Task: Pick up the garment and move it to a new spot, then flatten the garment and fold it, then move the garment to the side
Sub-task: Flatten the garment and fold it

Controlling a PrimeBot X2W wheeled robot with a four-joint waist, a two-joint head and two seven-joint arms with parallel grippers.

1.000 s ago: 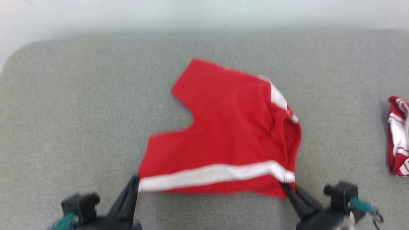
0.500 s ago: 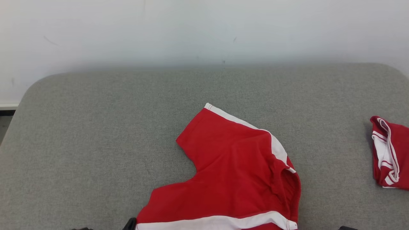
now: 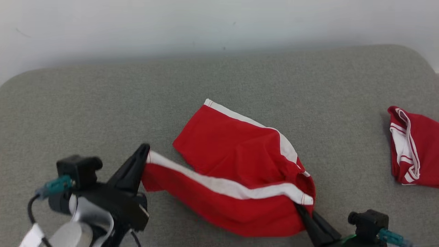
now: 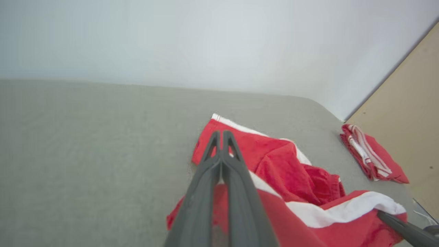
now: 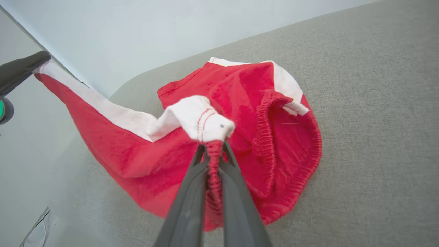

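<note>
Left hand [image 3: 145, 150] and right hand [image 3: 299, 207] each clamp the shorts [image 3: 236, 147]; lift both, the left higher, cloth taut

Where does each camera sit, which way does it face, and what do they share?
Head view: on the head, facing forward and down at red shorts on a grey surface; left gripper, right gripper below.
Left wrist view: on that wrist, along its shut fingers, towards the wall.
Right wrist view: on that wrist, along fingers clamping the waistband.
Shared: head and left wrist views show the folded red garment.
</note>
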